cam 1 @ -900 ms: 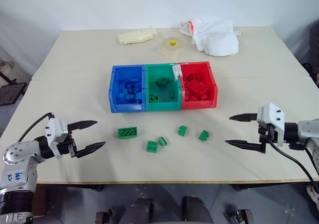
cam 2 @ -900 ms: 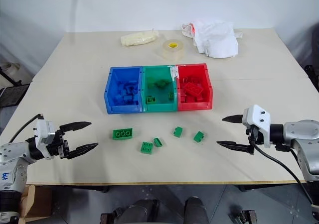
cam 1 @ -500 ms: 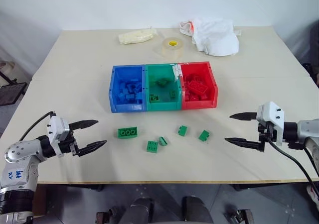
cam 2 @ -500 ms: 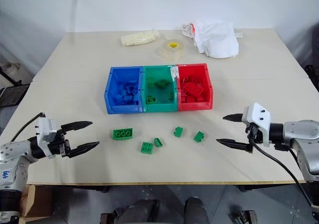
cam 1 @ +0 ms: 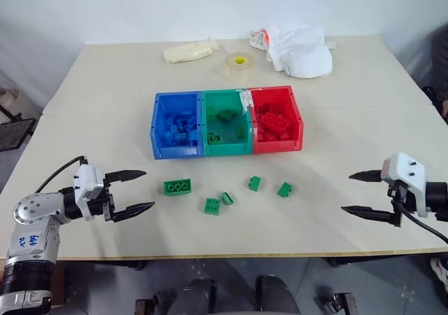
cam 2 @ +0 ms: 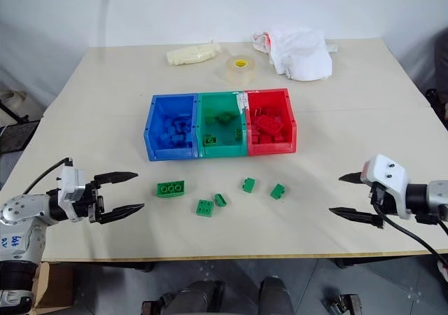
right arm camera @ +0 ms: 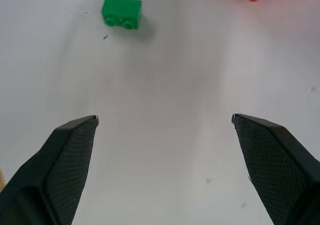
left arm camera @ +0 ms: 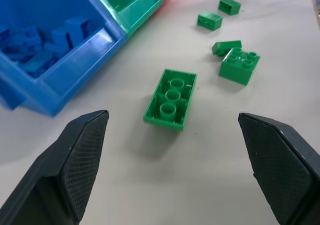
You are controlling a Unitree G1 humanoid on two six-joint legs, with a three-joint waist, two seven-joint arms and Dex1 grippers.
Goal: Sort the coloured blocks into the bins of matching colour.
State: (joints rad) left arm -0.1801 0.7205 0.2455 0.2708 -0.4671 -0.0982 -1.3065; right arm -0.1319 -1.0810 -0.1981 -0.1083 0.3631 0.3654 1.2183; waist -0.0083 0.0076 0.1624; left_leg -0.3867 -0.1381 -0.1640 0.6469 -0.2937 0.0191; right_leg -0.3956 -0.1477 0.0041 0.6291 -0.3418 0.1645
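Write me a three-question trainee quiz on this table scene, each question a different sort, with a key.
1. True or false: the left gripper is shut on the longer green brick.
2. Multiple choice: the roll of tape lies
A. inside the red bin
B. on the table beyond the bins
C. between the two grippers
3. Fill in: loose green bricks on the table in front of the bins number ____.

Key
1. False. Its fingers stand apart with nothing between them; the brick lies on the table just ahead. The right gripper is open too.
2. B, between the pale packet and the white cloth.
3. Five.
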